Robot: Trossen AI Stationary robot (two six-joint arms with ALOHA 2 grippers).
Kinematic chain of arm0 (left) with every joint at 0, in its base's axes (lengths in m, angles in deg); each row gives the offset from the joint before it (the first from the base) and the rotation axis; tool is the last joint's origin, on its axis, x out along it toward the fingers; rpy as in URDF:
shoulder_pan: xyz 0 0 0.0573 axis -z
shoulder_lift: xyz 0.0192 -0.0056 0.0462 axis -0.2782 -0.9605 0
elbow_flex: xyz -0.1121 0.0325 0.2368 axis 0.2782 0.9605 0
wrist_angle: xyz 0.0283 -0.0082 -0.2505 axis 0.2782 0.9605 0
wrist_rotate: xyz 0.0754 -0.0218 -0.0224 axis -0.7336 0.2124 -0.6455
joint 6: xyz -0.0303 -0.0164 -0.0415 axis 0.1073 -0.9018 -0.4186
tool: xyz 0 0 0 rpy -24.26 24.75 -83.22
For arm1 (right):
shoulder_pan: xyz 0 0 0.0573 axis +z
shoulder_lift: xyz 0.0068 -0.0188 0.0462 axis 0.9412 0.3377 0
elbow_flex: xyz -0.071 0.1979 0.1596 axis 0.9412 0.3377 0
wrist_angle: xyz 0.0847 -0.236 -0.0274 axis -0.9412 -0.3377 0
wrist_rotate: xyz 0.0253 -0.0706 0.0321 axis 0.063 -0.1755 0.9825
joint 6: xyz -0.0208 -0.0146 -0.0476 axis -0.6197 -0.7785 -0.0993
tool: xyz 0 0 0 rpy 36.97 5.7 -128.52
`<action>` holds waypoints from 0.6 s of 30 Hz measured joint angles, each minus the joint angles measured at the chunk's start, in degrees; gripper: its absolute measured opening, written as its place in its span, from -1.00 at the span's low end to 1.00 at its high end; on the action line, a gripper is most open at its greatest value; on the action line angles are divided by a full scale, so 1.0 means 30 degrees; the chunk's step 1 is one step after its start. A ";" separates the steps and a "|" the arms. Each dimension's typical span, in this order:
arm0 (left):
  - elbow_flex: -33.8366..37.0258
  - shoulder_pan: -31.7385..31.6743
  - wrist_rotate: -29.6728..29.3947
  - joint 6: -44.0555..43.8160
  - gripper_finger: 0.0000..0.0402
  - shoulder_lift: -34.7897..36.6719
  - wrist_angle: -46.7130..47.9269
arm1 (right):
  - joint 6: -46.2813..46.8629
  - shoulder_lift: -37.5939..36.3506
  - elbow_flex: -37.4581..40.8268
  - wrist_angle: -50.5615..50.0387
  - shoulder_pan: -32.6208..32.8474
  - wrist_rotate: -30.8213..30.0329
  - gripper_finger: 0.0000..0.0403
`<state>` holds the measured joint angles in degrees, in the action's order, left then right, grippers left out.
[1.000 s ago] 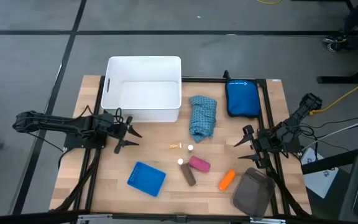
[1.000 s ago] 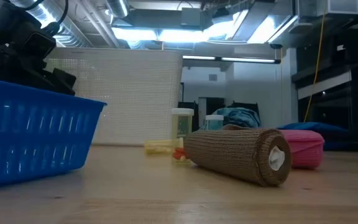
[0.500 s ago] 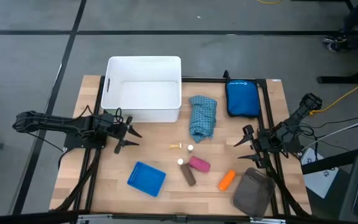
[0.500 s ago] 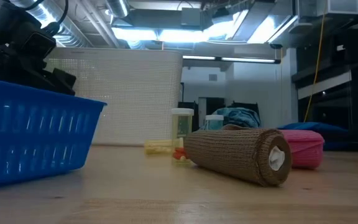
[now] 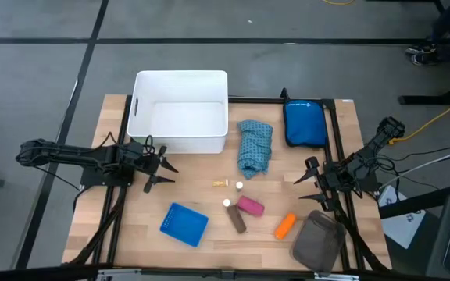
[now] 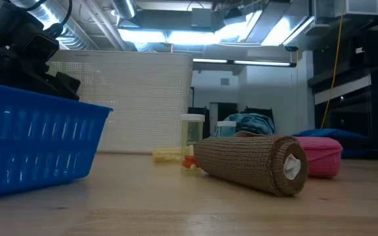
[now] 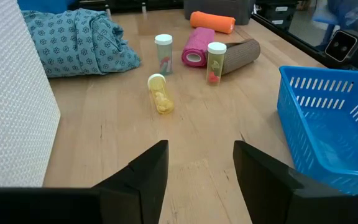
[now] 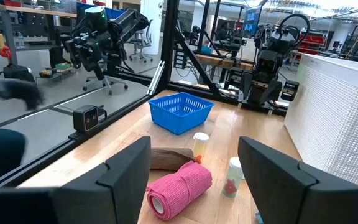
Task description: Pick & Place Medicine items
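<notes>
The medicine items lie mid-table: a pink roll [image 5: 250,206], a dark brown roll [image 5: 237,219], an orange roll [image 5: 285,225], two small upright pill bottles [image 5: 240,186] [image 5: 226,203] and a yellowish bottle [image 5: 221,183] on its side. The left wrist view shows the yellowish bottle [image 7: 159,99], both upright bottles [image 7: 163,53] [image 7: 216,62] and the pink roll [image 7: 197,50]. My left gripper [image 5: 161,173] hovers open left of them, its fingers [image 7: 148,174] apart over bare wood. My right gripper [image 5: 306,184] hovers open to their right; its wrist view shows the pink roll [image 8: 179,186] ahead.
A white bin [image 5: 180,113] stands at the far left, a blue-green cloth [image 5: 255,146] and a blue pouch [image 5: 305,123] lie at the far right. A blue basket [image 5: 184,224] sits near-left, a grey pouch [image 5: 317,242] near-right. Black frame rails run along the table's sides.
</notes>
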<state>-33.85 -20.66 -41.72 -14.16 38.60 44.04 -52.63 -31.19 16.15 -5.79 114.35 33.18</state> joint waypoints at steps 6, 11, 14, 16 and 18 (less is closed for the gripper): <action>-0.0003 -0.0001 -0.0003 -0.0012 -0.12 0.0004 0.0004 | -0.0002 0.0000 0.0000 -0.0001 0.0003 0.0001 0.22; 0.0002 0.0004 -0.0001 0.0070 -0.12 0.0004 0.0002 | -0.0003 0.0006 0.0006 -0.0006 0.0003 0.0007 0.22; -0.0002 -0.0015 -0.0169 0.3263 -0.12 0.0001 0.0004 | 0.0004 0.0004 0.0000 -0.0007 -0.0001 0.0011 0.22; 0.0004 -0.0030 -0.0171 0.5364 -0.12 -0.0001 0.0004 | -0.0002 0.0007 0.0006 -0.0006 0.0002 0.0015 0.22; 0.0004 -0.0030 -0.0171 0.6463 -0.12 -0.0002 0.0004 | 0.0002 0.0000 0.0005 -0.0002 0.0001 0.0066 0.22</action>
<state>-33.84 -20.75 -42.24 5.23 38.60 44.05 -52.62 -31.19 16.16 -5.80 114.35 33.38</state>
